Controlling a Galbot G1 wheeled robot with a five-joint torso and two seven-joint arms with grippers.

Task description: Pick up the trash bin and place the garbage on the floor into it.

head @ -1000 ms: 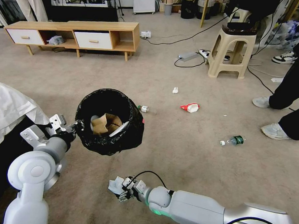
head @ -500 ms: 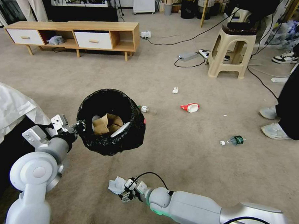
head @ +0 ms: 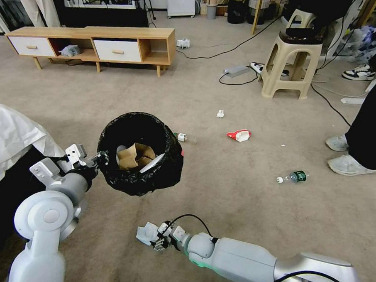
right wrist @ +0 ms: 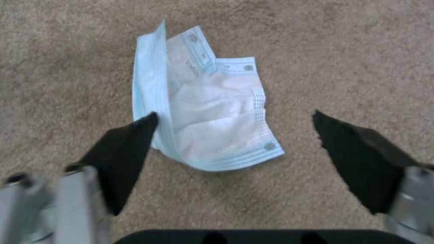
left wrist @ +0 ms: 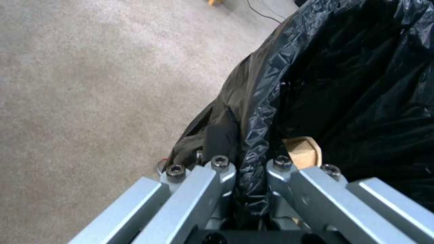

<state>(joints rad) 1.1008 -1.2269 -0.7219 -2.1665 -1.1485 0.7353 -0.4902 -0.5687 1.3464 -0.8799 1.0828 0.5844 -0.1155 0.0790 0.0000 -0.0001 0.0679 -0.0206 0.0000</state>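
I hold the trash bin off the floor with my left gripper, its fingers pinching the folded black bag at the rim's left side; a crumpled brown paper bag already lies inside. Over the last second the bin has crept slightly forward and to the right, and my right arm has eased a little lower and nearer me, so I judge I am lining up a grab rather than dropping anything in yet. My right gripper hangs low over the carpet in front of the robot, wrist bent downward, fingers spread wide on either side of a pale blue face mask lying flat; one finger tip touches its folded edge. Farther out on the floor lie a red-and-white wrapper, a white paper wad, and a green-labelled bottle.
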